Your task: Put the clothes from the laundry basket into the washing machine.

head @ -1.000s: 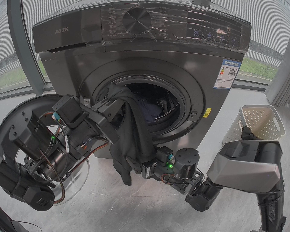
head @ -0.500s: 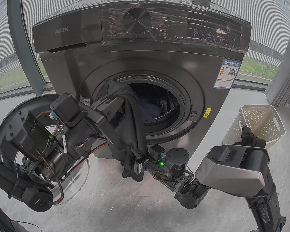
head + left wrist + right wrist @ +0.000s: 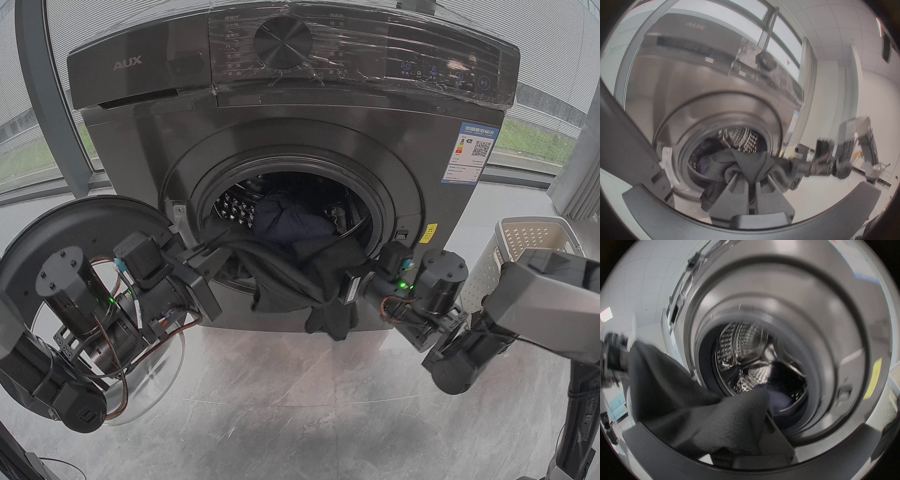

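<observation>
Garment of dark grey knit fabric (image 3: 284, 278) strung between both arms, long axis running left to right across the lower lip of the grey front-loading washing machine (image 3: 387, 150). Left gripper (image 3: 209, 255) clamped on one end, at the hinge side of the opening. Right gripper (image 3: 351, 289) clamped on the other end, at the lower right of the opening (cloth bunches over it in the right wrist view, so closure is judged from that). Middle of the garment rests on the lip; a loose end hangs outside, below it.

Drum lies ahead of and slightly above both grippers, with a navy blue bundle of cloth (image 3: 284, 219) already inside. Judgement: the next move is a forward push, and the right gripper sits nearer the centre of the opening. Room is open above the navy bundle; the hanging end may catch on the lip. Round glass door (image 3: 81, 228) stands open just beside the left arm. White perforated plastic laundry basket (image 3: 544, 247) well apart, to the right.
</observation>
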`<state>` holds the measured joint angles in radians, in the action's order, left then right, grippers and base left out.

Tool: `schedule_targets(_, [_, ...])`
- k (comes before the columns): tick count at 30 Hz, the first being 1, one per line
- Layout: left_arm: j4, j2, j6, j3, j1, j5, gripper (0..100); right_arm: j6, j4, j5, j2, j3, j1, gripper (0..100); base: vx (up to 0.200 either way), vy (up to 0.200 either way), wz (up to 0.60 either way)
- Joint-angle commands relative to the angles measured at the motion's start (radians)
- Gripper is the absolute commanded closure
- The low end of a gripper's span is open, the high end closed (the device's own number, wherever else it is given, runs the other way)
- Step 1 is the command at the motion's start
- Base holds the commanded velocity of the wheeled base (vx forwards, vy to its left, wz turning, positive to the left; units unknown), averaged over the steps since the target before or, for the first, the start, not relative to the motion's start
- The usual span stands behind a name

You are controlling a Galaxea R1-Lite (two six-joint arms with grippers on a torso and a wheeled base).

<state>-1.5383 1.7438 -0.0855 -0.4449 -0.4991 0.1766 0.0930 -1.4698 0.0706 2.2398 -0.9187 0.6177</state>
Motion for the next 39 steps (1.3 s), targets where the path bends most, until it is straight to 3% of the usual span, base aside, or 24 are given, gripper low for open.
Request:
schedule_targets(1, [-0.016, 0.14, 0.047, 0.11, 0.083, 0.047, 100, -0.004, 0.002, -0.02, -0.223, 0.092, -0.035, 100, 0.0, 0.0, 0.0])
schedule_targets(4, [-0.016, 0.171, 0.09, 0.175, 0.077, 0.077, 100, -0.004, 0.003, -0.015, -0.235, 0.08, -0.012, 100, 0.0, 0.0, 0.0])
schedule_targets(7, [-0.016, 0.191, 0.153, 0.204, 0.082, 0.104, 100, -0.004, 0.002, -0.011, -0.232, 0.078, 0.004, 100, 0.0, 0.0, 0.0])
schedule_targets(8, [-0.014, 0.189, 0.159, 0.204, 0.082, 0.107, 0, -0.004, 0.003, -0.011, -0.23, 0.08, 0.004, 100, 0.0, 0.0, 0.0])
schedule_targets(13, [-0.014, 0.178, 0.158, 0.272, 0.083, 0.127, 0, -0.004, 0.017, -0.011, -0.224, 0.063, -0.022, 100, 0.0, 0.0, 0.0])
schedule_targets(16, [-0.014, 0.178, 0.181, 0.334, 0.073, 0.175, 0, -0.004, 0.026, -0.011, -0.213, 0.047, -0.047, 100, 0.0, 0.0, 0.0])
schedule_targets(23, [-0.014, 0.178, 0.23, 0.417, 0.071, 0.215, 0, -0.002, 0.023, -0.011, -0.209, 0.057, -0.03, 100, 0.0, 0.0, 0.0])
schedule_targets(29, [-0.013, 0.18, 0.221, 0.328, 0.073, 0.208, 0, 0.004, 0.009, -0.011, -0.195, 0.109, 0.1, 100, 0.0, 0.0, 0.0])
schedule_targets(35, [-0.016, 0.184, 0.214, 0.296, 0.059, 0.208, 0, 0.005, 0.009, -0.011, -0.155, 0.093, 0.175, 100, 0.0, 0.0, 0.0])
schedule_targets(39, [-0.016, 0.178, 0.176, 0.259, 0.034, 0.205, 0, 0.01, 0.003, -0.011, -0.134, 0.093, 0.228, 100, 0.0, 0.0, 0.0])
